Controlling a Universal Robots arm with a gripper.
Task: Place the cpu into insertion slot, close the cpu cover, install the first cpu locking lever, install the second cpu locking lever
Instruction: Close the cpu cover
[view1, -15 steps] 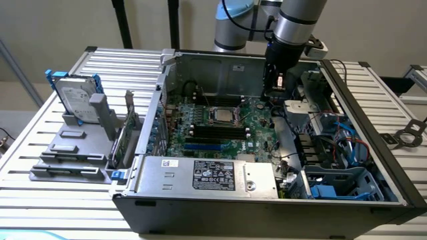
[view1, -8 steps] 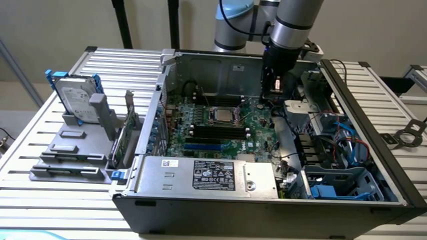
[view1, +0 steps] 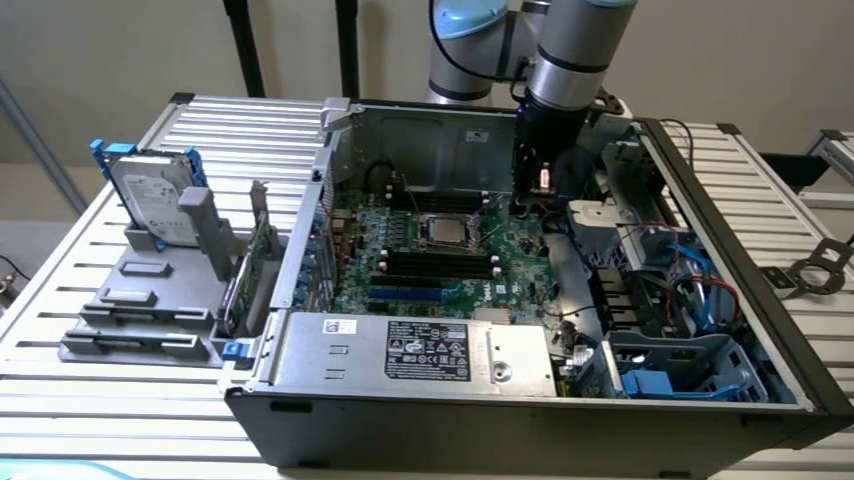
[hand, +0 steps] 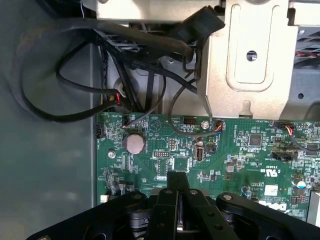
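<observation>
- Exterior view: the cpu (view1: 443, 229) is a small flat square with a dull silvery-grey metal top. It lies in the insertion slot (view1: 424, 240), in the 12 o'clock half of the green motherboard (view1: 461, 285).
- The thin metal parts around the slot are too small to tell apart.
- The 2-tone grey and blue arm (view1: 574, 50) reaches down into the open case, and its dark lower end stands near the cpu, toward the cpu's 2 o'clock.
- Long black memory slots (view1: 434, 265) lie just at 6 o'clock of the cpu. Beyond them sits the boxy, brushed silver power supply (view1: 414, 350) with its printed label.
- At 9 o'clock of the case, a shiny hard drive (view1: 150, 200) stands upright in a grey plastic rack on the ribbed aluminium worktop (view1: 80, 400).
- Wrist view: the matte black claw (hand: 178, 175) has its 2 fingers pressed together with nothing between them, above the circuit board.
- A round silver coin cell (hand: 134, 143) sits on the board, and glossy black cables (hand: 50, 75) loop beside a folded bare-metal bracket (hand: 250, 65).
- The claw's linkage hides the board beneath it.
</observation>
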